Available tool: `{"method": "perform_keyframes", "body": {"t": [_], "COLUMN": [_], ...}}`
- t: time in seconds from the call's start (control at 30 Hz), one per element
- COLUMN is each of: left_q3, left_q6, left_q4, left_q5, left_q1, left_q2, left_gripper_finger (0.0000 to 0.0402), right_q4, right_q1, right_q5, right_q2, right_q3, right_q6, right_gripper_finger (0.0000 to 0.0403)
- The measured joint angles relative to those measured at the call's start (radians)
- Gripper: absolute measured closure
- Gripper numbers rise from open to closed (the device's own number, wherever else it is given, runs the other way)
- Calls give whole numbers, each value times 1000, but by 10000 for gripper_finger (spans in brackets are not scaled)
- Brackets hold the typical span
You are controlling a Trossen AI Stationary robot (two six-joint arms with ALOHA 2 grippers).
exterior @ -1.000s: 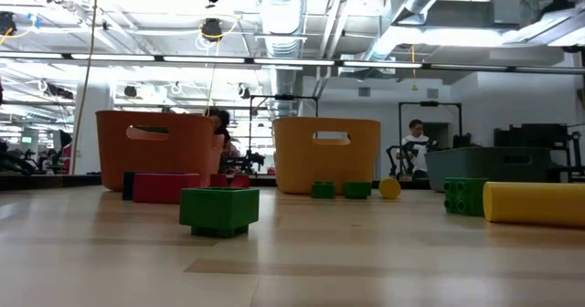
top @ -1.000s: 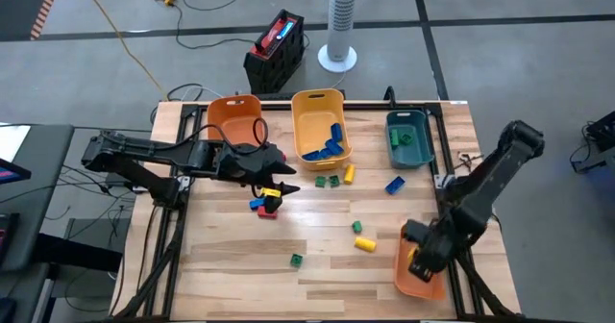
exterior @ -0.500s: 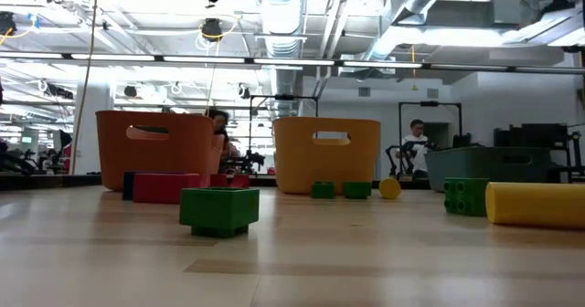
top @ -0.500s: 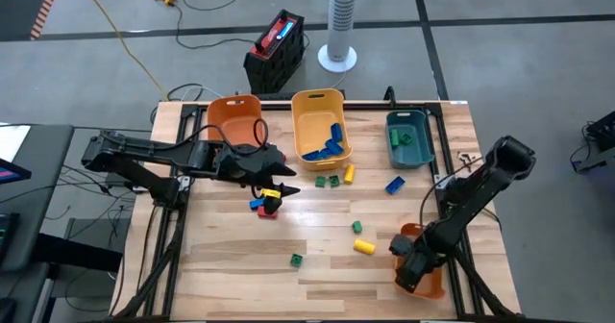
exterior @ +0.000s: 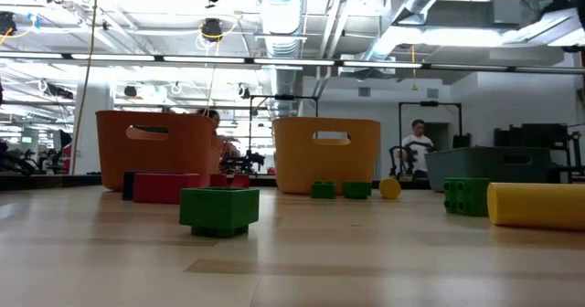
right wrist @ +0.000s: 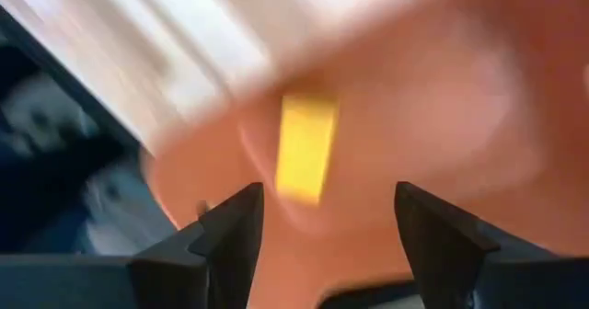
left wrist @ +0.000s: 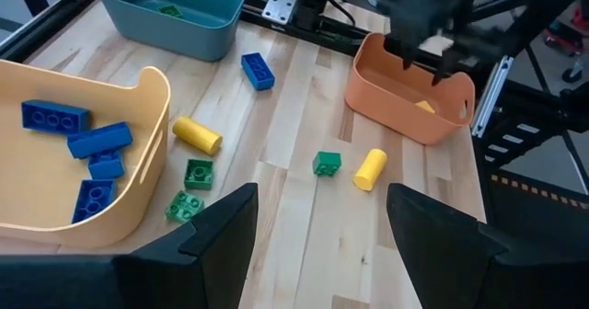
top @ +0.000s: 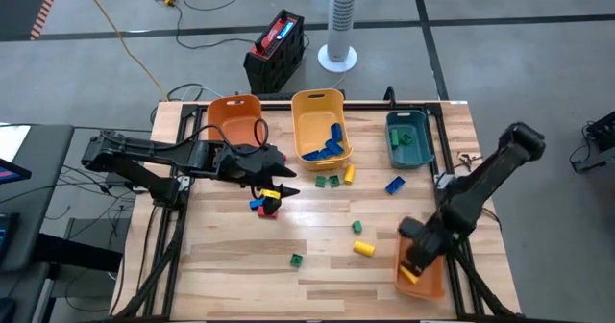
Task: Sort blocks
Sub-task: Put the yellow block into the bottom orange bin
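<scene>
Loose blocks lie across the table: a green one [top: 296, 259], a yellow cylinder [top: 364, 246], a blue one [top: 394, 185], and a red and blue cluster [top: 264, 204]. My right gripper [top: 414, 254] stands over the orange bin [top: 430, 283] at the near right, pointing steeply down. Its fingers are open [right wrist: 322, 226] with nothing between them. A yellow block [right wrist: 306, 148] shows inside that bin beyond the fingers, blurred. My left gripper [top: 283, 181] hovers open [left wrist: 317, 226] above the cluster, holding nothing.
Three bins stand along the far edge: an orange one [top: 235, 121], a yellow one [top: 320, 121] with several blue blocks, and a teal one [top: 407, 136] with green blocks. Two green blocks [top: 328, 181] and a yellow one [top: 350, 174] lie before the yellow bin.
My right gripper swung toward the near left over the orange bin and came back. The yellow block that showed at its fingers now shows inside the bin.
</scene>
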Motion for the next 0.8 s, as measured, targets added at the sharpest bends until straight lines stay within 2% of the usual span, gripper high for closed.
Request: {"method": "perform_keyframes", "body": {"t": [0.1, 0.17, 0.47, 0.63, 0.8], "left_q3": [0, 0, 0, 0, 0], "left_q6": [-4, -6, -58, -75, -77], "left_q4": [0, 0, 0, -1, -1], "left_q5": [-2, -5, -11, -10, -10], "left_q1": [0, 0, 0, 0, 0], "left_q2": [0, 0, 0, 0, 0], "left_gripper_finger": [166, 166, 166, 166, 166], "right_q4": [-51, -88, -20, 8, 67], "right_q1": [-63, -122, -331, -381, -384], "right_q5": [155, 193, 221, 222, 245], "right_q2": [-28, -13, 175, 249, 285], "right_q3": [64, 106, 271, 369, 413], "right_q6": [-76, -163, -594, -740, -839], "right_gripper_finger": [150, 149, 149, 149, 149]}}
